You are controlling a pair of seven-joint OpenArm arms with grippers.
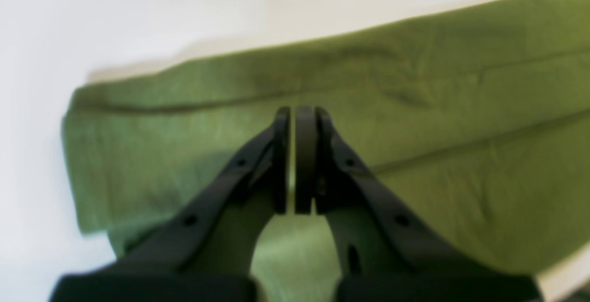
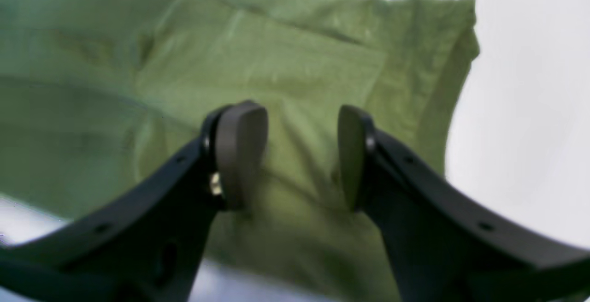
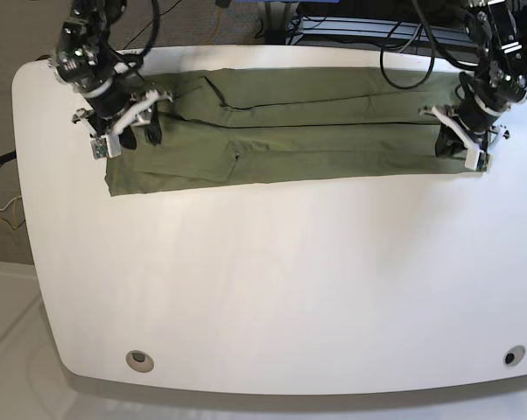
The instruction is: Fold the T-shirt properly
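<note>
Base view showed the T-shirt (image 3: 290,140) lying as a long flat band across the upper part of the table (image 3: 272,280), soft, light and likely to sag, so best pinched at its short ends. Left end effector (image 3: 467,140) at the frame's right was closed, seemingly nipping cloth; right end effector (image 3: 123,131) stood open over the other end. Bare tabletop lay wide below.

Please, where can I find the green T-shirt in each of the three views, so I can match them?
Left wrist: the T-shirt fills the middle and right, its short end at left.
Right wrist: it fills the left and centre, its short end at right.
Base: a long folded band across the table's far side.
Shared landmark: the white table.
</note>
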